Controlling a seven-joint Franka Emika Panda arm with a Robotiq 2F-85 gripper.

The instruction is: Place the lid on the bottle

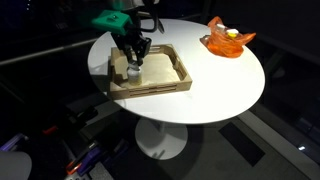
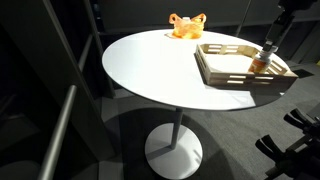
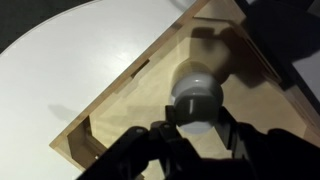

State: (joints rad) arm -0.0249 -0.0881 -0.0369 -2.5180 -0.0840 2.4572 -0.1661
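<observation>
Gripper [image 3: 198,128] is closest to the wrist lens. Two dark fingers [image 3: 160,142] fill the bottom of that view, their tips either side of a small whitish round cap, the lid [image 3: 195,108]. The amber body of the bottle [image 3: 203,74] shows just beyond it. Lid looks to be sitting on the bottle's mouth, or very nearly; the picture is too soft to confirm it is seated.

Jaws: narrow gap, bracketing the lid. The pads most likely press on it, though the contact line is dark and blurred.

Where: bottle stands upright on the floor of the wooden tray [image 3: 130,115], toward one end and apart from the walls as far as the wrist view shows. Tray sits on the round white table [image 1: 225,95]. Orange translucent bag [image 1: 228,40] is well apart near the far rim, not involved.

Why so (my reading): fingers across the cap's width keep it centred over the mouth, and the tray's flat floor gives the little bottle a level stand.

Arm pose: in both exterior views the arm reaches over the table edge, wrist pointing almost straight down into the tray, fingers near vertical over the bottle.

Judgement: late in the task. The next move calls for a clean release and a straight lift. A sideways pull could drag the cap off or tip the bottle.
</observation>
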